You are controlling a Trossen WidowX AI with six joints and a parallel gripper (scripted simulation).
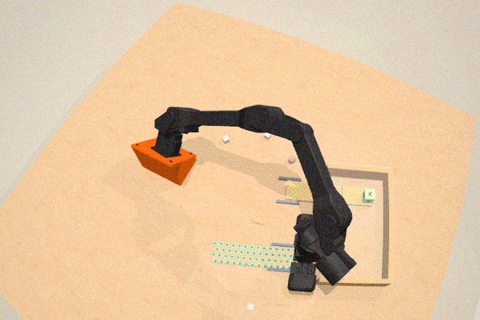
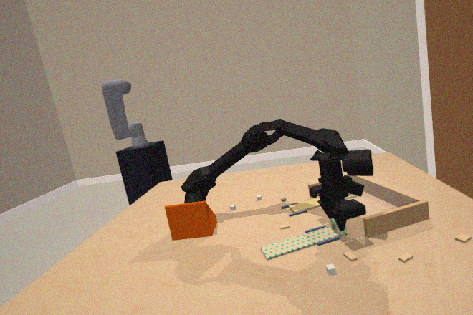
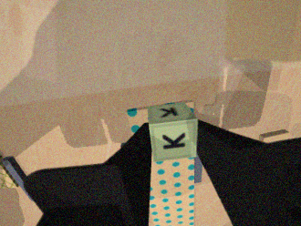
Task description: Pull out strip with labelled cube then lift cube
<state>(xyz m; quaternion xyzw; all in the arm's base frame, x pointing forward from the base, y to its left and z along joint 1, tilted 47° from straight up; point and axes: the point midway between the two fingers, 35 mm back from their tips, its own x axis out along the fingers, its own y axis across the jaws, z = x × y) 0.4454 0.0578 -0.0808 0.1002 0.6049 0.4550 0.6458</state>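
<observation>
The dotted strip [image 1: 252,254] [image 2: 298,244] [image 3: 171,191], white with teal dots, lies flat between two short blue-grey rails, unbroken where visible. A pale green cube marked K [image 3: 173,143] [image 2: 334,224] stands at its tray-side end. My gripper [image 3: 168,125] [image 2: 337,222] is shut on this cube, one finger at each side; the arm hides it in the top view. A yellow crosshatched strip [image 1: 298,190] [image 2: 301,207] lies farther back, partly behind the arm. A separate yellowish piece [image 1: 352,194] inside the tray carries another green K cube [image 1: 369,194].
A low wooden-walled tray [image 1: 385,230] [image 2: 397,217] stands beside the gripper. White cubes [image 1: 226,139] [image 1: 267,136] [image 1: 251,306] and a grey pebble [image 1: 292,159] [image 2: 283,199] lie around. Flat wooden chips [image 2: 350,255] [image 2: 405,257] lie near the tray's front.
</observation>
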